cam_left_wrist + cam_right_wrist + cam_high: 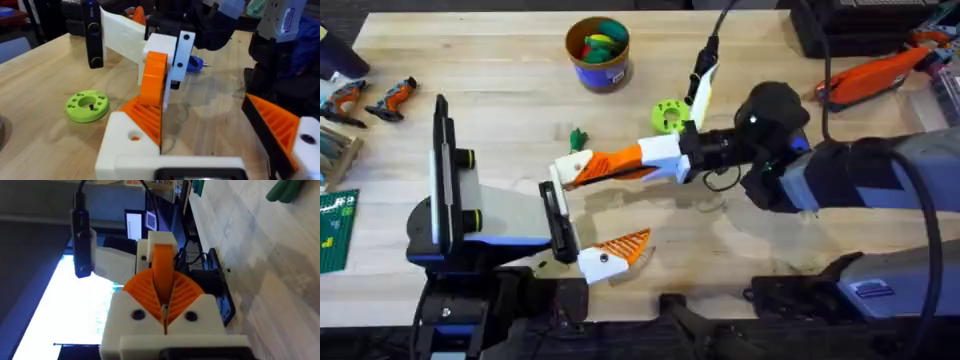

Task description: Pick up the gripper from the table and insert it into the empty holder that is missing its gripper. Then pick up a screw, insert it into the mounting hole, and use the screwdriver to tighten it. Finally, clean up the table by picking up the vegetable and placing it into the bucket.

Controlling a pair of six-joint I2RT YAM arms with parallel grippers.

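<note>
My right gripper reaches in from the right and is shut on the orange ribbed gripper. That wedge sits in the white holder on my left arm, and orange shows through the holder's hole. My left gripper stands open, its other orange-padded finger nearer the front edge. The dark-green vegetable lies just beyond the holder. The blue bucket stands at the back with toys inside. The screwdriver's blue end shows behind the right gripper.
A lime-green disc with holes lies right of the vegetable, with a small dark piece at its centre. Orange and black tools lie at the far left, an orange tool at the far right, and a green board at the left edge.
</note>
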